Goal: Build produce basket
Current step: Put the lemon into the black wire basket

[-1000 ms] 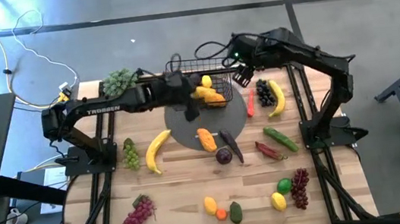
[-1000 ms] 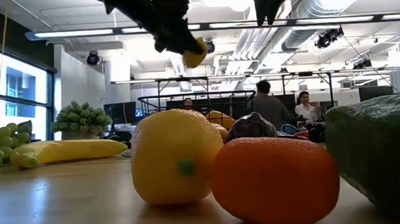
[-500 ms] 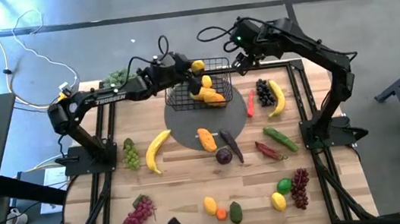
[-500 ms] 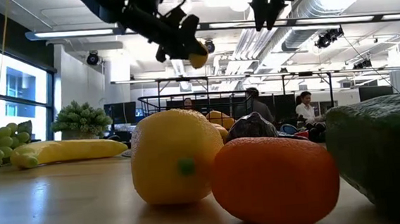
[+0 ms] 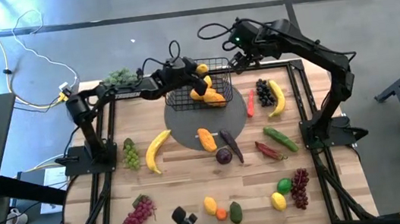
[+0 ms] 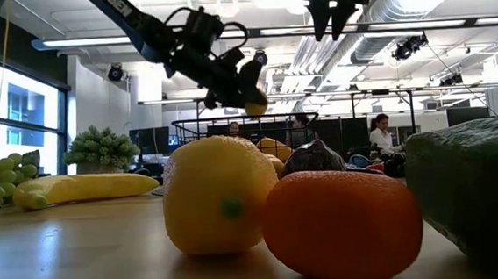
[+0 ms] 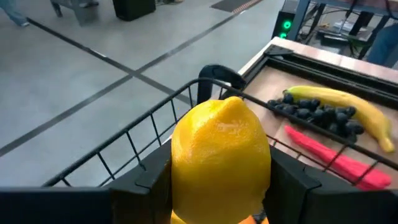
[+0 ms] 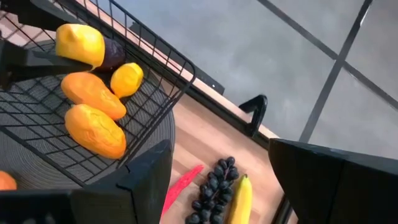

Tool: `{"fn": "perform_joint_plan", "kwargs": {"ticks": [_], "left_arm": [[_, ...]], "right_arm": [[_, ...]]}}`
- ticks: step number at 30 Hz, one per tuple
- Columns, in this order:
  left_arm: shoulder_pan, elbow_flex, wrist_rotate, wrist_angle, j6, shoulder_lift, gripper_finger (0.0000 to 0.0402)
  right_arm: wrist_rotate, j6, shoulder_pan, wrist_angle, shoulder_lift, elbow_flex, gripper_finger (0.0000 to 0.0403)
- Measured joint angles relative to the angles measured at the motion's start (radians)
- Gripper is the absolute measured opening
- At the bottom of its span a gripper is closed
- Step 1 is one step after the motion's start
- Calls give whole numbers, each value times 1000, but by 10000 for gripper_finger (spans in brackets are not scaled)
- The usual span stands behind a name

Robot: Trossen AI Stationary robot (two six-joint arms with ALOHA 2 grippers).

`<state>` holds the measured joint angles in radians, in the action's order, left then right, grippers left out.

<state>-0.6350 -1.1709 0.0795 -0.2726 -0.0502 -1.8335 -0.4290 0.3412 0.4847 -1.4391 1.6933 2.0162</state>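
High view: you're holding L gripper [image 5: 197, 72] over the basket [image 5: 217, 68], jaws clamped on a lemon [image 5: 199, 69]. Basket is sitting on the round mat [image 5: 187, 127], w/ two mangoes [image 8: 92, 111] and a second lemon [image 8: 126, 79] already lying inside.

Step in hand, by my read: placing the lemon, i.e. carry done, drop pending. Next move is calling for a short descent inside the wire rim, then parting the jaws; you're needing clearance from the rim, since the lemon is hanging just above it in low view.

R gripper [image 5: 242, 59] is waiting beside the basket's far-right corner, jaws apart, holding nothing.

Lemon's long axis is running along the fingers, nipple end pointing away from the wrist. Basket's long axis is lying roughly across the table. Remaining produce is lying outside the basket, e.g. banana [image 5: 155, 151] on its near-left.
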Motion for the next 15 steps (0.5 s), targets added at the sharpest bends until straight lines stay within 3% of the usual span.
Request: {"fn": "perform_joint_plan", "kwargs": {"ticks": [15], "left_arm": [[-14, 0, 8, 19, 1, -55, 202]], "right_arm": [[51, 147, -3, -84, 9, -4, 249]]}}
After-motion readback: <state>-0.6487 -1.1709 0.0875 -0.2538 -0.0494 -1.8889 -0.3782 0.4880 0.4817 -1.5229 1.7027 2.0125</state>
